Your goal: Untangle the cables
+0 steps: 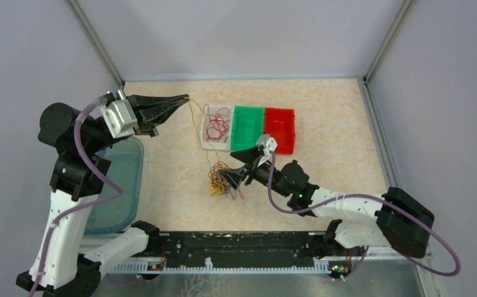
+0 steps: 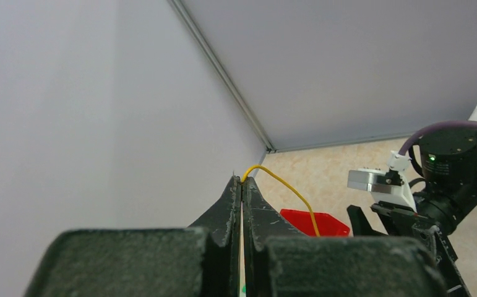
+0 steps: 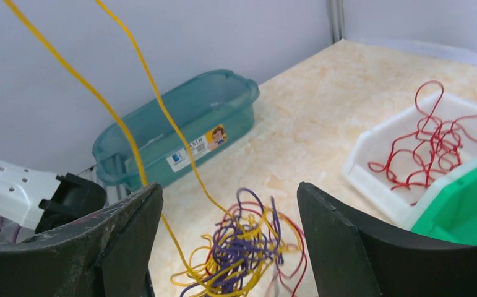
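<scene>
— top view, what do you see?
— my left pincer (image 1: 185, 98) is raised at far left, clamped on a yellow cable (image 1: 193, 116) that runs down to the tangle (image 1: 223, 182) on the counter (image 1: 174, 185). the right pincer (image 1: 232, 176) sits at the tangle.
— left wrist?
— jaws pressed together, yellow cable (image 2: 283, 184) pinched at the tips.
— right wrist?
— jaws spread wide, holding nothing, with the tangle (image 3: 242, 253) low between them. red cables (image 3: 434, 142) lie in the white bin (image 3: 362, 162).
</scene>
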`<move>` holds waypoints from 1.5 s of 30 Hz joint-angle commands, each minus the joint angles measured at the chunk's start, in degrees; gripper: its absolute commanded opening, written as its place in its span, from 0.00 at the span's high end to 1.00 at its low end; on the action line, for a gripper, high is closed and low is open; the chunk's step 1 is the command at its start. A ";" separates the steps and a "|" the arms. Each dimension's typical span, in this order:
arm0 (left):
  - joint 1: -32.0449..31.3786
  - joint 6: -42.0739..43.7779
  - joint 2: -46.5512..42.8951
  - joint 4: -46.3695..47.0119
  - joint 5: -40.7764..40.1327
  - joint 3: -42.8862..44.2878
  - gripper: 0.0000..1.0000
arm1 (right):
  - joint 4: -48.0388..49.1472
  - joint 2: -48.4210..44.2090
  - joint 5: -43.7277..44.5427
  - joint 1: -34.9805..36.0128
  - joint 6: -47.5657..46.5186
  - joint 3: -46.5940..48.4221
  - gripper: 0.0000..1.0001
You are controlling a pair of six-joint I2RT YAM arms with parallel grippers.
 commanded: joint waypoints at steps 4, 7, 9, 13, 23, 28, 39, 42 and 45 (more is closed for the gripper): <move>-0.31 -5.22 -0.27 2.35 2.97 -1.97 1.00 | -5.81 0.82 -5.37 0.48 -4.81 9.10 0.16; -0.32 -5.72 -0.03 2.90 2.98 -2.28 1.00 | -3.19 3.43 -7.02 1.33 -4.07 10.40 0.15; -0.29 -6.20 0.27 3.66 3.10 -2.18 1.00 | -2.13 5.45 -7.22 1.93 -3.85 11.29 0.14; -0.33 -7.33 1.16 4.95 3.37 -1.03 1.00 | -0.32 10.52 -8.16 2.34 -3.15 13.82 0.15; -0.32 -7.07 1.25 5.67 4.12 1.26 1.00 | 0.87 10.88 -7.66 2.43 -1.65 12.49 0.22; -0.29 -7.79 1.45 6.74 4.39 2.05 1.00 | 0.85 10.70 -7.05 2.17 -1.37 10.81 0.24; -0.30 -11.72 4.07 7.93 4.85 8.09 1.00 | -2.04 18.77 -4.54 2.07 -3.51 10.81 0.27; -0.35 -12.41 4.84 8.22 4.99 9.64 1.00 | -0.59 21.05 -4.57 2.12 -2.60 10.07 0.30; -0.31 -12.93 5.87 8.50 5.13 11.91 1.00 | -0.08 22.86 -4.23 2.19 -1.65 9.39 0.33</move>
